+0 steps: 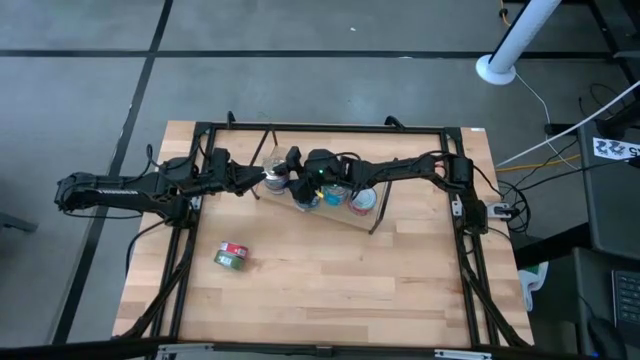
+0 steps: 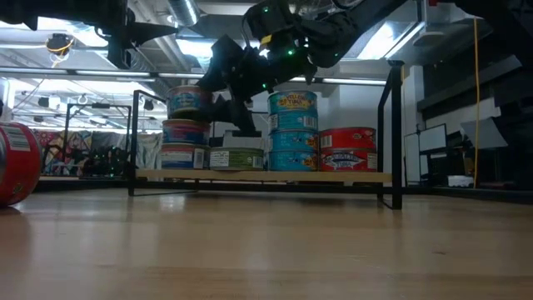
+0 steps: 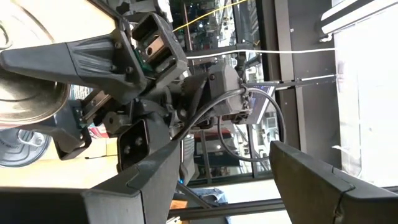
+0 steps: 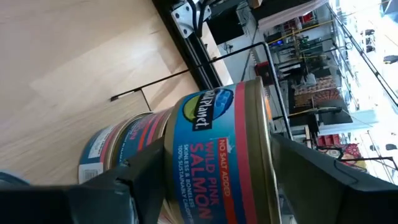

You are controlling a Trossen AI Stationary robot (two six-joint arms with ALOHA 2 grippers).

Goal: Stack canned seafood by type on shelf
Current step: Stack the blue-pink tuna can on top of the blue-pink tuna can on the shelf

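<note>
Canned seafood (image 2: 291,131) stands in stacks on the shelf (image 2: 350,176) at the far middle of the table (image 2: 266,250). In the low view you see, from left to right, a stack of three tins, a single green-labelled tin (image 2: 241,158), a stack of three teal tins and a stack of two red tins (image 2: 347,150). A loose red tin (image 2: 15,162) lies on the near left of the table, well apart from the shelf. The right gripper (image 2: 237,112) hangs above the green-labelled tin, just beside the left stack.

From above, both arms meet over the shelf. Your left gripper (image 1: 258,180) reaches in from the left, and the right one comes from the right, close beside it. Silver lids show under and around them. The loose tin rests on its side, nearer to you and left of the shelf.

In the left wrist view, the left gripper's fingers (image 3: 143,180) are spread wide with no tin between them; the other arm fills the space ahead, and a silver lid (image 3: 25,106) shows at the edge.

In the right wrist view, a blue salmon tin (image 4: 217,143) sits on top of another tin, between the right gripper's two fingers (image 4: 323,180). You cannot tell whether those fingers press on it or merely flank it
</note>
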